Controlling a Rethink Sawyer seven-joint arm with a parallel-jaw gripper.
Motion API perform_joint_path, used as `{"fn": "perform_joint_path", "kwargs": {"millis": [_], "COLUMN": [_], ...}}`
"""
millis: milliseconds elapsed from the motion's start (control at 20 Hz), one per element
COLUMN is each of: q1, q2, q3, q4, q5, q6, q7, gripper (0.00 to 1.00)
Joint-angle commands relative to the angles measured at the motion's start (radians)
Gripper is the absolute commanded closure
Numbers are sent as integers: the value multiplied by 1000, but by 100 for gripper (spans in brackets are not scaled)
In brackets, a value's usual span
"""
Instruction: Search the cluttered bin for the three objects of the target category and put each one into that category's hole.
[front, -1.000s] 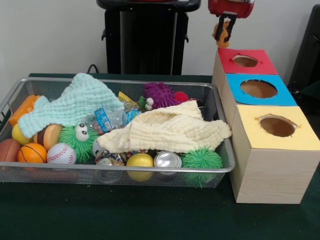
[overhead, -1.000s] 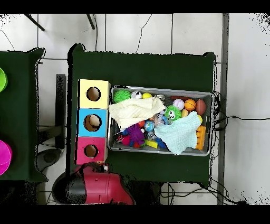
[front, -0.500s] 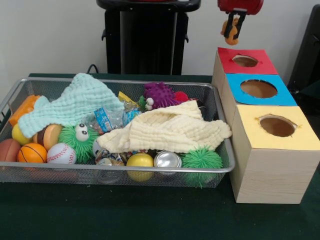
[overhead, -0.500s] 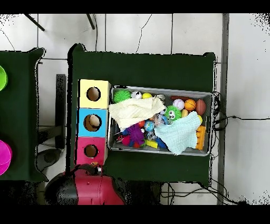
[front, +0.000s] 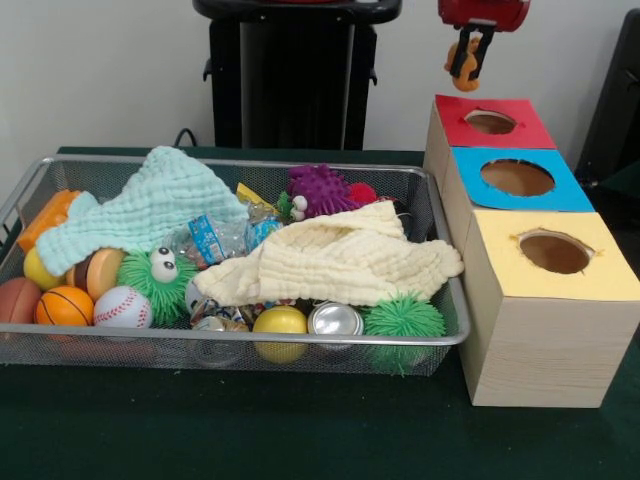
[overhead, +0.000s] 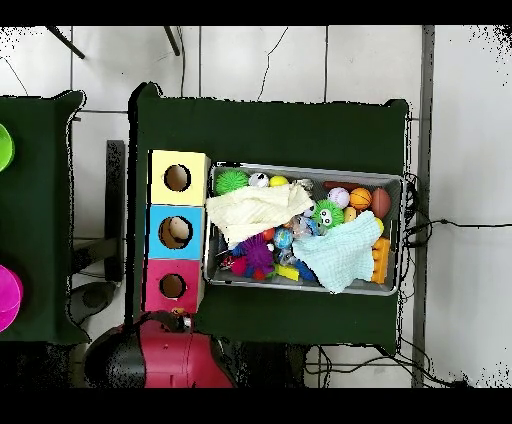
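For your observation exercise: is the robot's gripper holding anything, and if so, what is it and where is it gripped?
Yes. The gripper is shut on a small orange toy, pinched on its sides, hanging above the red box. What the toy is cannot be told.

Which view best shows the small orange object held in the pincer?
The front view: the small orange object hangs in the pincer, above and behind the red-topped wooden box. The overhead view shows only a tiny orange speck at the arm's tip.
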Motion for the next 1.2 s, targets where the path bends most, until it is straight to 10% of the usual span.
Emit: {"fn": "perform_joint_path", "kwargs": {"millis": [50, 1200], "q1": [2, 128], "q2": [60, 122], "q3": [-3, -58], "q4": [-33, -101], "q5": [52, 150], "q6": [1, 45], "q7": [265, 314], "gripper": [100, 100]}}
